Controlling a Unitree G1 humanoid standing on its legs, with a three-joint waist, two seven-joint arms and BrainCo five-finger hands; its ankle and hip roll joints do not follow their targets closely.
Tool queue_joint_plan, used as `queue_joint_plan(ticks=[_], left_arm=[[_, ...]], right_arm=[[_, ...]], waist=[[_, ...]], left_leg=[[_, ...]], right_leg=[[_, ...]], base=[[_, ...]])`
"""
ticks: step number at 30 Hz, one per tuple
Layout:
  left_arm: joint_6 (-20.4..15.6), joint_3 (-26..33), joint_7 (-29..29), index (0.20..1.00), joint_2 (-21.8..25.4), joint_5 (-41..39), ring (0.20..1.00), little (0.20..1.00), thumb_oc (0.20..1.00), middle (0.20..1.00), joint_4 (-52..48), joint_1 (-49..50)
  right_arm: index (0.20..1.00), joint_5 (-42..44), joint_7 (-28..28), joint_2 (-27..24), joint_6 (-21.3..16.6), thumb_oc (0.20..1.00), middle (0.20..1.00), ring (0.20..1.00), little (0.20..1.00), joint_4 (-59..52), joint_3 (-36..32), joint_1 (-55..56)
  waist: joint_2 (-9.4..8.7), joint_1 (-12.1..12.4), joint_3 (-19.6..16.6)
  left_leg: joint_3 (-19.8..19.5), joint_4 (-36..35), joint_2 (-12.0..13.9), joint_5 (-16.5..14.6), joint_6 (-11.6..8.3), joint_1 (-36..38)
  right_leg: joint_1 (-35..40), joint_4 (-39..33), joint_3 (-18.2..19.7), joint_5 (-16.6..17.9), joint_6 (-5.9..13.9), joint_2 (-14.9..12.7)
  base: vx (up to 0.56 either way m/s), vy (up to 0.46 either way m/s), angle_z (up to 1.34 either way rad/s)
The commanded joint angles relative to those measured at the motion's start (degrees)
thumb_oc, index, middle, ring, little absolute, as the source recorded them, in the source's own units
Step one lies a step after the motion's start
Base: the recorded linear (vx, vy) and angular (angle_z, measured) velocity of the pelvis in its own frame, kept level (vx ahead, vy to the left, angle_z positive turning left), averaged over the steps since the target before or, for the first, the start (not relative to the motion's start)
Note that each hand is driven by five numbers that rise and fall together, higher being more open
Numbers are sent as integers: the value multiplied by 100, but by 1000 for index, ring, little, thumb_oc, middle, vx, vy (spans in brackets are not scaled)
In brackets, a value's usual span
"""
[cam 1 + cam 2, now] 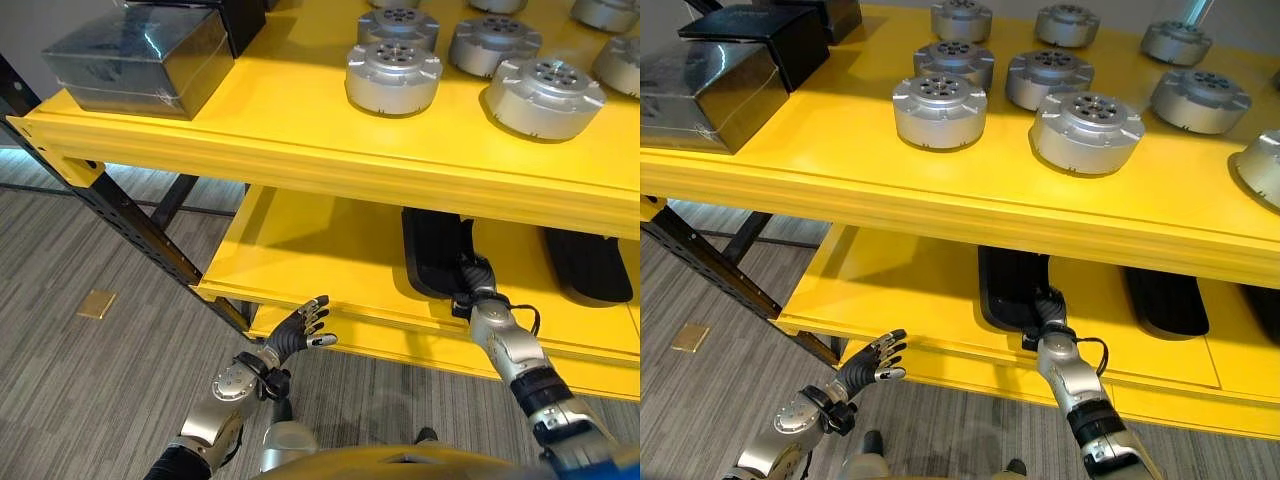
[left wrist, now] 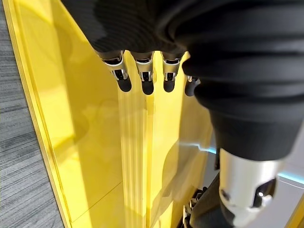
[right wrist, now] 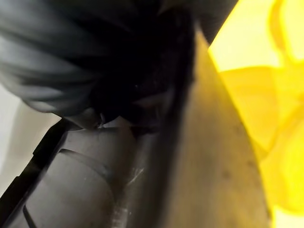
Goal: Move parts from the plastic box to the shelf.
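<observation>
Snagging is risked as the right hand (image 1: 478, 283), grip hidden, holds the black plastic tray (image 1: 432, 250) by its side wall at the yellow lower shelf (image 1: 300, 245), while the left hand (image 1: 300, 330) is held open.

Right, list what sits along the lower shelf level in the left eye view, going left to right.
left hand, held open in front of the lower shelf edge → black tray, with the right hand holding it by its side wall → second black tray.

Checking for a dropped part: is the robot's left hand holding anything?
No, the left hand hangs open before the yellow lower shelf, nothing in it.
</observation>
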Motion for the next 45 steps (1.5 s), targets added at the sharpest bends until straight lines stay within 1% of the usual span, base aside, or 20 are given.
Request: queue_joint_plan(ticks=[1,3,5,10,13,17,18,21,24,27,38,45], left_arm=[[-81,-33,-33,1000,28,-315,1000,1000,1000,1000,-476,-291],[-18,-51,-8,1000,65,-499,1000,1000,1000,1000,-501,-455],[-1,-164,127,1000,111,-639,1000,1000,1000,1000,-550,-626],[-47,-315,206,1000,156,-691,1000,1000,1000,1000,-535,-696],[-43,-399,299,1000,205,-766,1000,1000,1000,1000,-563,-807],[-65,-470,386,1000,249,-839,1000,1000,1000,1000,-583,-904],[-101,-514,426,1000,262,-879,1000,1000,1000,1000,-582,-946],[-120,-541,454,1000,309,-885,1000,1000,1000,1000,-606,-987],[-193,-581,431,1000,327,-901,1000,1000,1000,1000,-544,-1009],[-205,-627,455,1000,325,-885,1000,1000,1000,1000,-536,-1024],[-220,-767,565,1000,324,-921,1000,1000,1000,1000,-452,-1172],[-348,-813,597,1000,276,-900,1000,1000,1000,1000,-367,-1183]], right_arm=[[200,-83,-300,-238,-137,200,200,200,200,-244,-284,-576],[200,-22,-437,-294,-19,200,200,200,200,94,-317,-978],[200,-12,-467,-474,128,200,200,200,200,830,-389,-1576],[200,42,-507,-620,19,200,200,200,200,1534,-355,-1889],[200,-116,-497,-749,-4,200,200,200,200,1946,-364,-2204],[200,-208,-481,-921,102,200,200,200,200,2261,-320,-2462],[200,-289,-493,-1038,91,200,200,200,200,2435,-304,-2542],[200,-294,-491,-1166,115,200,200,200,200,2600,-288,-2595],[200,-424,-447,-1263,41,200,200,200,200,2729,-244,-2594],[200,-499,-417,-1337,43,200,200,200,200,2789,-199,-2616],[200,-668,-290,-1411,-51,200,200,200,200,2930,7,-3028],[200,-623,-223,-1350,-74,200,200,200,200,2860,112,-3147]], waist=[[138,115,11],[155,186,123],[238,233,375],[289,250,544],[341,261,661],[392,265,765],[413,254,819],[421,244,871],[418,225,897],[414,210,903],[489,203,990],[533,178,1056]], left_leg=[[262,408,6,-91,296,-74],[209,521,22,-83,288,-262],[167,756,35,-119,276,-460],[189,874,77,-129,259,-542],[216,839,83,-94,246,-564],[232,843,69,-88,238,-593],[246,856,63,-88,240,-613],[257,869,57,-96,241,-634],[280,876,61,-100,245,-626],[289,898,65,-110,242,-615],[263,944,61,-145,230,-643],[267,928,45,-142,231,-648]], right_leg=[[-394,978,193,-361,-402,209],[-530,1067,203,-383,-429,225],[-702,1197,223,-392,-478,224],[-829,1306,272,-386,-481,209],[-906,1264,324,-322,-438,192],[-975,1292,329,-305,-421,165],[-1018,1321,327,-297,-413,144],[-1062,1347,332,-294,-401,127],[-1076,1364,338,-290,-393,115],[-1083,1385,348,-293,-399,116],[-1168,1473,355,-321,-411,99],[-1234,1529,353,-316,-414,66]], base=[[-64,-65,12],[-124,-55,16],[-161,-5,4],[-55,-10,-1],[-72,-5,-4],[-69,19,-5],[-78,19,-3],[-57,2,-2],[-11,-1,-1],[0,0,0],[-6,2,0],[-15,13,-4]])
